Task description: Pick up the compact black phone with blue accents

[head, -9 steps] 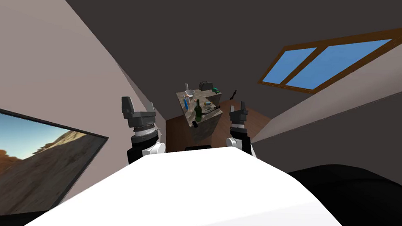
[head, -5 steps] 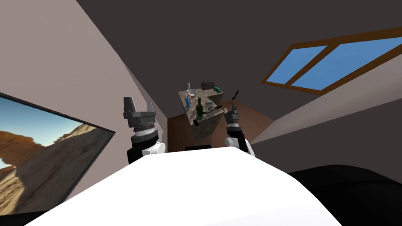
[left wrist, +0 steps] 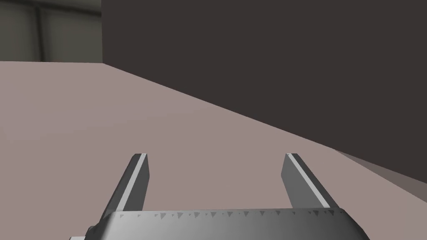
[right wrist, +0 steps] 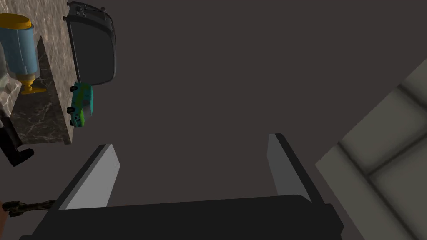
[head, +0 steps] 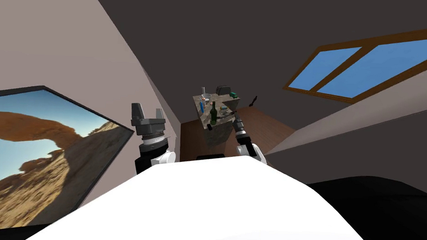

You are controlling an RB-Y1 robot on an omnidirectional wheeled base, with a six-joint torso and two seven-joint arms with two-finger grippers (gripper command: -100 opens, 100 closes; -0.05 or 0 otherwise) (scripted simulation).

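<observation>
Black-framed desert landscape picture (head: 39, 158) hangs well to the left of the brown-veined marble counter (head: 219, 132), with a wood-framed blue window (head: 368, 64) high to the counter's right. The robot's left gripper (head: 147, 110) is raised left of the counter, its fingers spread with nothing between them. The right gripper (right wrist: 190, 143), likewise spread and empty, reaches just beside the counter's right edge. At the counter's far end stands a dark grey rounded toaster (right wrist: 91, 46), a green toy car (right wrist: 81, 104) just beside it. A dark green bottle (head: 213, 114) stands close to the counter's near edge. The small black phone (head: 210, 127) lies at the counter's near edge, apart from both grippers.
</observation>
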